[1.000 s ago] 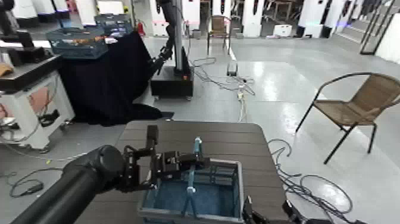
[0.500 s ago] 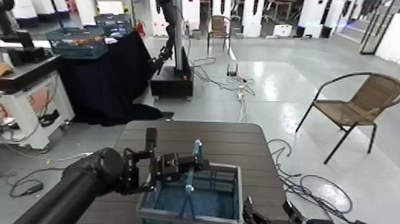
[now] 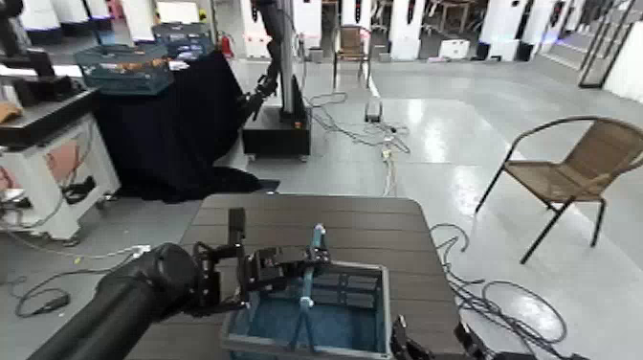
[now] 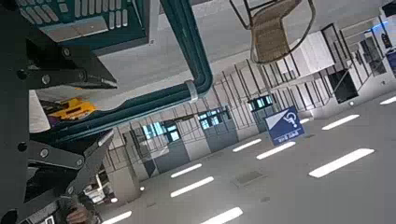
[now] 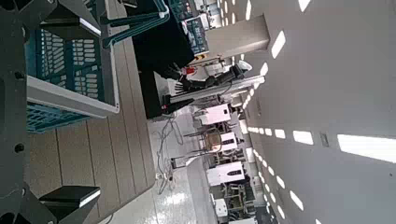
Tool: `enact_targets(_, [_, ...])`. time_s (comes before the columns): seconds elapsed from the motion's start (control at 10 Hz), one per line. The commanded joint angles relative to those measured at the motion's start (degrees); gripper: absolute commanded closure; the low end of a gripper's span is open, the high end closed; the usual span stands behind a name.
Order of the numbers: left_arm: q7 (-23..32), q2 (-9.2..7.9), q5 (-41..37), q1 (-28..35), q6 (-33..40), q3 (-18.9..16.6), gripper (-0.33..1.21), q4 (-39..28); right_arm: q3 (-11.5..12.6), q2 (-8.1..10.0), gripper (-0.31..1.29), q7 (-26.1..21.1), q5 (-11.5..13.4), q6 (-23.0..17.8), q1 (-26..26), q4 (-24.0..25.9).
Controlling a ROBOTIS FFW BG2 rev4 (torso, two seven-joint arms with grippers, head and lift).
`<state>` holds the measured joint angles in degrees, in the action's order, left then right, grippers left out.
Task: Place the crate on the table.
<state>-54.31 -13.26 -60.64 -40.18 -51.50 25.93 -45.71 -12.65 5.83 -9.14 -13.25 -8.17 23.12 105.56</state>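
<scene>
In the head view, the blue-grey crate [image 3: 321, 316], pale-rimmed and lattice-sided, is resting on the brown table [image 3: 368, 225]. In the left wrist view, the left gripper's [image 4: 79, 117] jaws are spreading around its hoop handle [image 4: 187, 42]. In the right wrist view, the right gripper [image 5: 79, 112] is waiting beside the crate, jaws spread.

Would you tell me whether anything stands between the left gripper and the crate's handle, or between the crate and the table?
Nothing visible does: the handle runs between the left gripper's open fingers, and the crate appears to rest on the table.
</scene>
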Motion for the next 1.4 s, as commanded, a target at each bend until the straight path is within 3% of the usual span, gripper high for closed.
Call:
enact_targets(0.1, [0.0,0.08,-0.2,0.5,1.5,-1.1,0.00,-0.1,0.0,0.06,0.13,0.0,0.0,0.1,0.1,0.1])
enact_targets(0.8, [0.2,-0.63,-0.4,2.8,2.2,-5.3,0.02,-3.5,0.3,-0.03,0.13,-0.1,0.1,0.4,0.4,0.4])
enact_targets(1.2, [6.8,-4.32,-0.4,12.1,-1.4,-16.9,0.08,-17.0,0.5,-0.12,0.13,-0.2,0.1,0.6,0.7,0.6])
enact_targets(1.4, [13.7,-4.93,-0.4,20.3,3.9,-23.0,0.10,-28.7,0.7,-0.12,0.13,-0.2,0.2,0.6,0.9,0.8])
